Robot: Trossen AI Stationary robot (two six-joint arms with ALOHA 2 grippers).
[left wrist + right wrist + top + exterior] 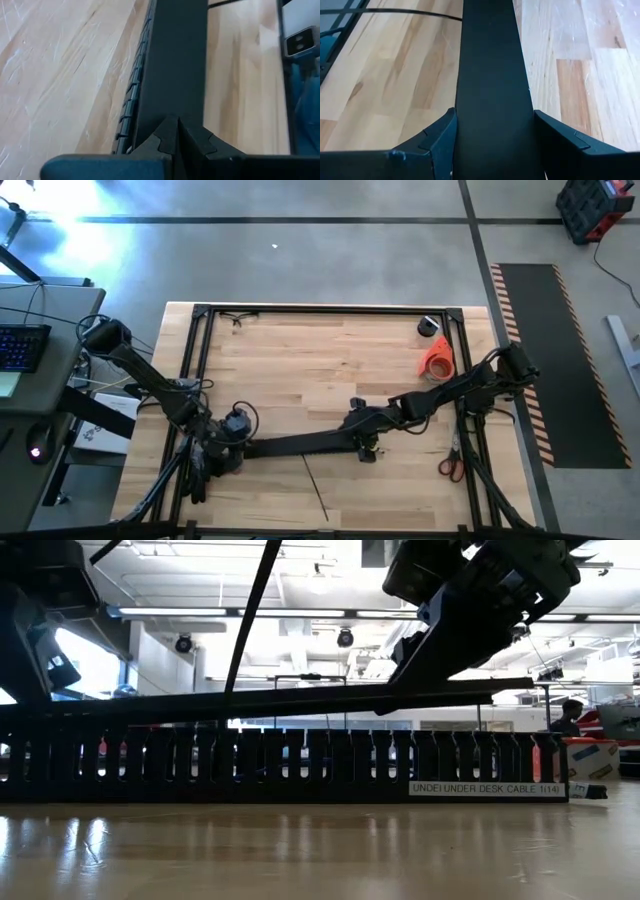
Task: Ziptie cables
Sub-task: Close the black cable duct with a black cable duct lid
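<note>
Across the middle of the tabletop (pixel 300 370) a long black lid strip (pixel 300 444) is held between both arms, above a black slotted cable channel (pixel 280 765) that lies flat on the wood. The left gripper (pixel 232 442) is at the strip's left end; its wrist view shows the jaws meeting tip to tip, with the strip running away just past them, and whether they pinch its end cannot be told. The right gripper (pixel 362 432) grips the other end, jaws spread wide with one finger against each edge of the strip (pixel 490 100). From table height the strip hangs slightly tilted, higher at the right gripper's end, just above the channel's slotted wall.

As for progress, the cables themselves cannot be made out in any view, neither loose on the wood nor clearly inside the channel, and no tie around a bundle is visible. By my judgement the tying is not yet done; the work in hand looks like handling the channel's cover. A thin dark strand (pixel 316 488) sticks up from the strip toward the front edge, with an orange tape roll (pixel 437 360) and scissors (pixel 450 467) off to the right.
</note>
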